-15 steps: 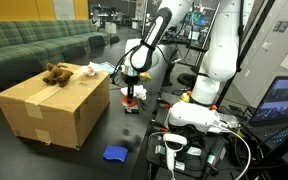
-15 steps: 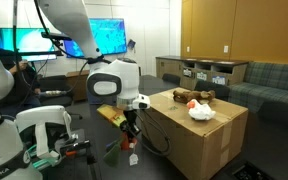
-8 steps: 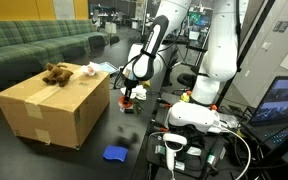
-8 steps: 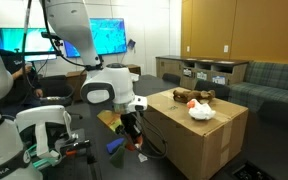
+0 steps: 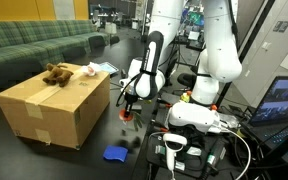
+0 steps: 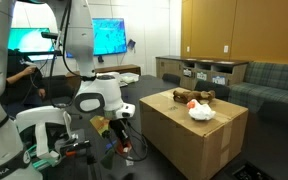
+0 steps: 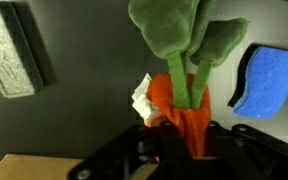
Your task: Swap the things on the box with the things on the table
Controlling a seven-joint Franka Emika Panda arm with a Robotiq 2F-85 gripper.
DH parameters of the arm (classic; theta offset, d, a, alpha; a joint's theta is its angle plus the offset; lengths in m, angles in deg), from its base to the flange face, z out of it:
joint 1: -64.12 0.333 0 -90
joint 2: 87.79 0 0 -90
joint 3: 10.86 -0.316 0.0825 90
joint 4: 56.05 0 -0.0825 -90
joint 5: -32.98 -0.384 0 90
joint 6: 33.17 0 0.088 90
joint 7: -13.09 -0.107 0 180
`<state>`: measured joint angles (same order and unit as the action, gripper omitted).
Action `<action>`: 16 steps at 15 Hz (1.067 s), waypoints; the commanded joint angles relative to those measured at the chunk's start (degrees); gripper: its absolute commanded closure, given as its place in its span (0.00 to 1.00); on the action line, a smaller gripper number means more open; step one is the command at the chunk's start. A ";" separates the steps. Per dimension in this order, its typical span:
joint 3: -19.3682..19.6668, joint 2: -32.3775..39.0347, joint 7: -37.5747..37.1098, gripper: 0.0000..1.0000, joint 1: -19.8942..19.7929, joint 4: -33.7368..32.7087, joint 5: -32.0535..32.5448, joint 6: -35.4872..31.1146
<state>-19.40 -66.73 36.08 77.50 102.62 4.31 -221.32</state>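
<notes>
My gripper (image 7: 184, 150) is shut on a plush carrot (image 7: 177, 105) with an orange body, green leaves and a white tag. In both exterior views the gripper (image 5: 127, 106) (image 6: 119, 142) hangs low beside the cardboard box (image 5: 54, 108) (image 6: 194, 140), just above the dark table. On the box top lie a brown plush toy (image 5: 54, 73) (image 6: 197, 97) and a white crumpled item (image 5: 88, 69) (image 6: 202, 112). A blue sponge (image 5: 115, 153) (image 7: 264, 78) lies on the table close to the carrot.
A grey flat object (image 7: 9, 55) lies on the table at the wrist view's left. The robot base with cables (image 5: 199, 120) stands close by. A green sofa (image 5: 34, 45) is behind the box. A monitor (image 6: 109, 38) stands in the background.
My gripper has moved down and a little away from the box, with the carrot still in it. The things on the box have not moved.
</notes>
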 commanded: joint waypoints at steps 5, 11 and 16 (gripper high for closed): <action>-2.59 1.22 -6.66 0.65 7.12 -0.11 -8.32 -2.33; -6.30 0.97 -11.42 0.18 6.17 -0.71 -9.09 -4.80; -5.52 1.48 -13.00 0.00 8.23 -0.83 -9.45 -6.95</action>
<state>-24.89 -65.39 23.86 84.24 101.79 -3.34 -226.10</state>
